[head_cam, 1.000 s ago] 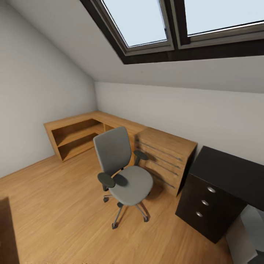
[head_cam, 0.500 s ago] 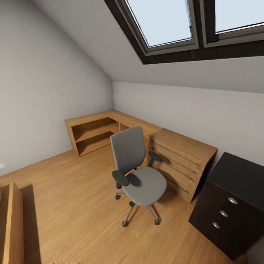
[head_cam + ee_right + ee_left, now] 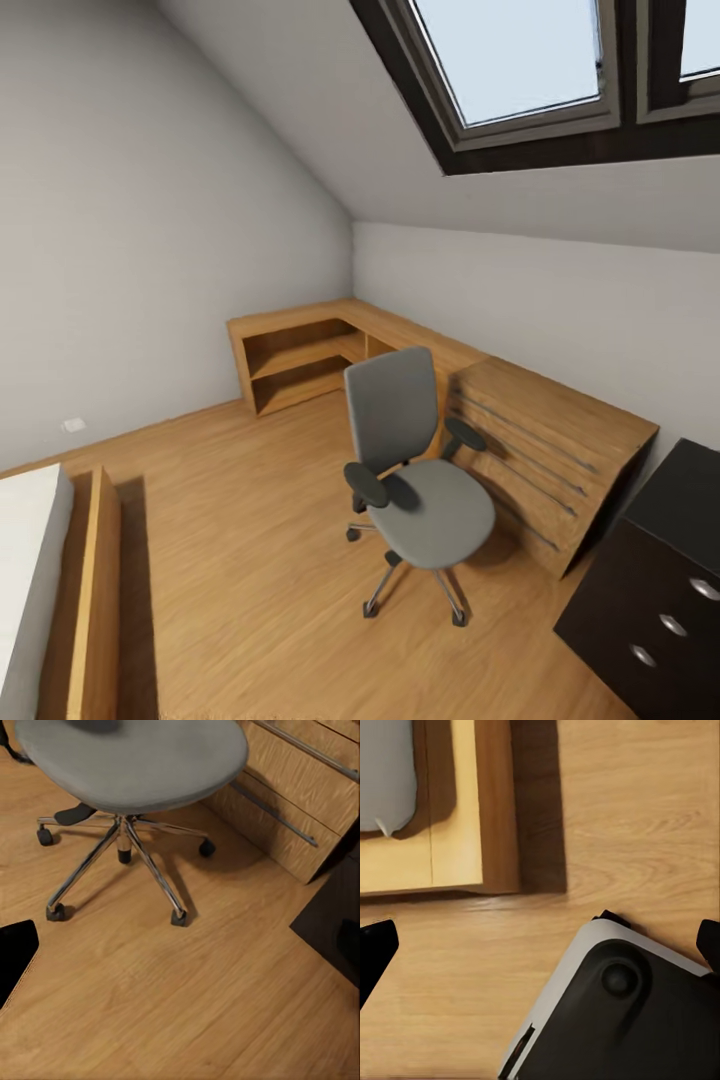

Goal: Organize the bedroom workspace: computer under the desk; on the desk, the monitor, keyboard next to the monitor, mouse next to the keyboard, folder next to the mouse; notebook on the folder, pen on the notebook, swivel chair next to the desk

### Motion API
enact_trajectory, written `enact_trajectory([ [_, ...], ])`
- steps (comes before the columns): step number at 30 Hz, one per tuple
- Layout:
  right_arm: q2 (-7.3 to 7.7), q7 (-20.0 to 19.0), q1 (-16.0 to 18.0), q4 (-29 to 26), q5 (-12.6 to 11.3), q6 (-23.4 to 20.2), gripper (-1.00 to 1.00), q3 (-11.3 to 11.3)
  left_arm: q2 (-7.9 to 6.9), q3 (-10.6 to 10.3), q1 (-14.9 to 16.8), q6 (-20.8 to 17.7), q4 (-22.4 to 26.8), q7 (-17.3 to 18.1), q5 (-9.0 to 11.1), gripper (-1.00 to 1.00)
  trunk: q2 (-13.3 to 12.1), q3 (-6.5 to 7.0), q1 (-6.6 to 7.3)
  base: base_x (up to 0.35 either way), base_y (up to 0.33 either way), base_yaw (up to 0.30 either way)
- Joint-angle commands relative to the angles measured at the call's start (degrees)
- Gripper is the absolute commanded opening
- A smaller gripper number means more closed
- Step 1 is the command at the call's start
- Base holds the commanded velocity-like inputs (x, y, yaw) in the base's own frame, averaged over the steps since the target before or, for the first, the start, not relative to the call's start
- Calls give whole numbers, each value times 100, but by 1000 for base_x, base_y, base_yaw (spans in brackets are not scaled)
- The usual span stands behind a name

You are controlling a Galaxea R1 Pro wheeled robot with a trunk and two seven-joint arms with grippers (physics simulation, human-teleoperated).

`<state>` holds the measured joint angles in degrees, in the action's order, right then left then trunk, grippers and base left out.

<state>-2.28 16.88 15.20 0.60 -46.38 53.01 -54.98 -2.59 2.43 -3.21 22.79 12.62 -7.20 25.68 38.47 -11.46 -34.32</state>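
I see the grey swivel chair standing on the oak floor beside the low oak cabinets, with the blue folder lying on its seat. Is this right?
Not quite. In the head view the swivel chair stands on the floor beside the oak cabinets, but its seat is bare: no folder lies on it.

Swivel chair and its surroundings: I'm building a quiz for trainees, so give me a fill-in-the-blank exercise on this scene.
1. The swivel chair has a seat with ____ lying on it.
2. The chair's upholstery is ____ in colour.
3. The chair stands on a floor of ____ planks.
4. The dark drawer unit shows three round ____ knobs.

Missing words: nothing; grey; oak; silver
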Motion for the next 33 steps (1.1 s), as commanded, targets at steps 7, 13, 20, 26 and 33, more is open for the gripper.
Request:
enact_trajectory([
  [7, 1, 49, 2, 9, 6, -14, 100, -46, 34, 21, -4, 102, 136, 6, -27, 100, 7, -7, -2, 0, 0, 285],
  [13, 8, 38, 6, -22, 6, -30, 100, -23, 50, 14, -4, 362, 938, -18, -145, 100, 7, -7, -2, 0, 0, 285],
  [20, 13, 35, 42, -213, 6, -35, 100, -19, 169, 12, 82, -791, 2477, -47, -315, 100, 7, -7, -2, 0, 0, 285],
  [26, 0, 42, 187, -317, -1, -85, 100, -14, 277, 12, 480, -2611, 3013, -51, -354, 100, 7, -7, -2, 0, 0, 285],
  [33, 0, 35, 267, -490, -7, -375, 100, -10, 293, 12, 683, -2941, 2876, -37, -360, 100, 7, -7, -2, 0, 0, 285],
])
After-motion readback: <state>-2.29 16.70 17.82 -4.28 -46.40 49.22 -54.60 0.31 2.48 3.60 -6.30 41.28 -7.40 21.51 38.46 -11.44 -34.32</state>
